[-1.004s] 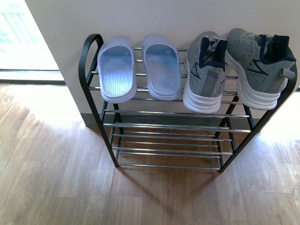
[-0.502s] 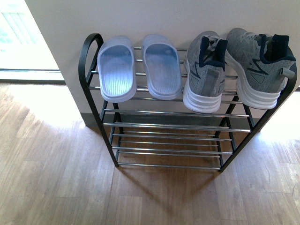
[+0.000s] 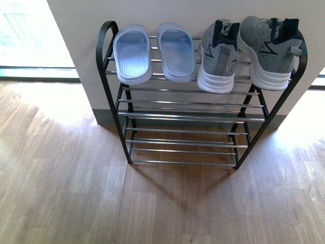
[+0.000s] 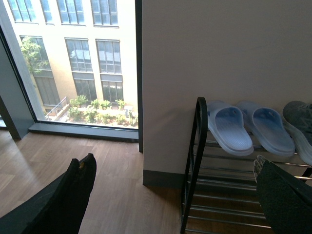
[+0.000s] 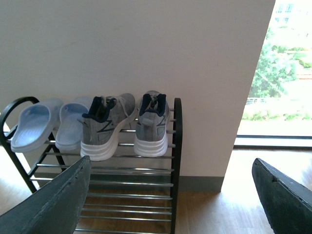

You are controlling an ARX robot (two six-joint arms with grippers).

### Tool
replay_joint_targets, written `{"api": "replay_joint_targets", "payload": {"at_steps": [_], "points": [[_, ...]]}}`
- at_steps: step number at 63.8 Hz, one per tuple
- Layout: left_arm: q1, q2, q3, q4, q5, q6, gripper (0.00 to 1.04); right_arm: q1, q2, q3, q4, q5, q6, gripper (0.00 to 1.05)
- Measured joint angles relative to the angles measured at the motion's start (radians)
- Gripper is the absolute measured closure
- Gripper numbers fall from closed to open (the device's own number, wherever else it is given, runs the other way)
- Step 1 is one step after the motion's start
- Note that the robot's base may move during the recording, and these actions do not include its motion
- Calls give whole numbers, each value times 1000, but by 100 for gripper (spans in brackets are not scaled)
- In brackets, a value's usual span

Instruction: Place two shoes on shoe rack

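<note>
Both arms hang clear of the shoe rack (image 3: pixel 183 104), left fingers (image 4: pixel 73 195) and right fingers (image 5: pixel 58 200) spread wide, empty.

Pale wall (image 3: pixel 203 10), sunlit wood floor (image 3: pixel 61 193), bright windows (image 4: pixel 73 58).

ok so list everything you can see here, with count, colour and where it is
slide slippers: 2, pale blue, side by side on the top tier's left half
sneakers: 2, grey knit with white soles, top tier's right half, heels toward the front camera
shoe rack: 1, black frame with chrome rods, against the wall, lower tiers bare
wall: 1, off-white, behind the rack
floor: wood, light brown
windows: on both sides of the wall
left gripper: black fingers apart, nothing held
right gripper: black fingers apart, nothing held
</note>
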Motion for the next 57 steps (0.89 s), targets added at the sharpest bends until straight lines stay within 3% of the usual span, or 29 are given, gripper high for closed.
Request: {"api": "replay_joint_targets", "payload": {"at_steps": [57], "points": [[0, 0, 0, 0, 0, 0, 9, 0, 0, 0, 0, -1, 0, 9]]}}
